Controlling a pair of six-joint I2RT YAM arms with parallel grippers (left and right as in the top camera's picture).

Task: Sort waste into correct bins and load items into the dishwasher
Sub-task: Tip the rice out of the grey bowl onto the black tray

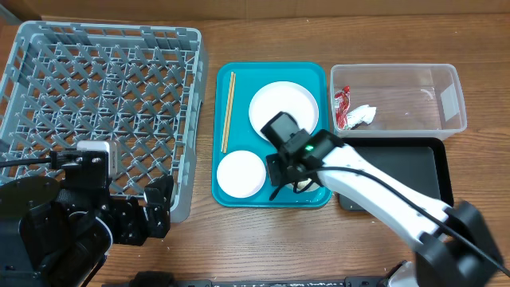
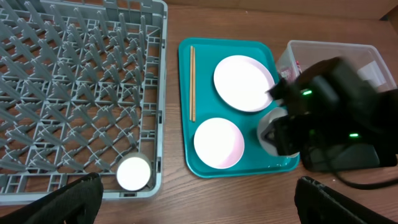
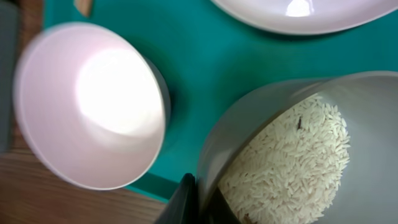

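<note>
Currently the pale green-rimmed bowl [image 3: 249,118], with white rice grains [image 3: 292,162] heaped inside, is at the teal tray [image 1: 275,72], just beside the white bowl [image 1: 241,174] and near the plate [image 1: 283,108]. The right gripper [image 3: 200,202] seems pinched on the bowl's rim, though only one dark finger shows clearly. Thin chopsticks [image 1: 228,112] lie along the tray's left edge. The left gripper [image 1: 157,209] hovers wide open and empty by a corner of the grey rack [image 1: 96,80].

No readable text, label or number shows anywhere.
</note>
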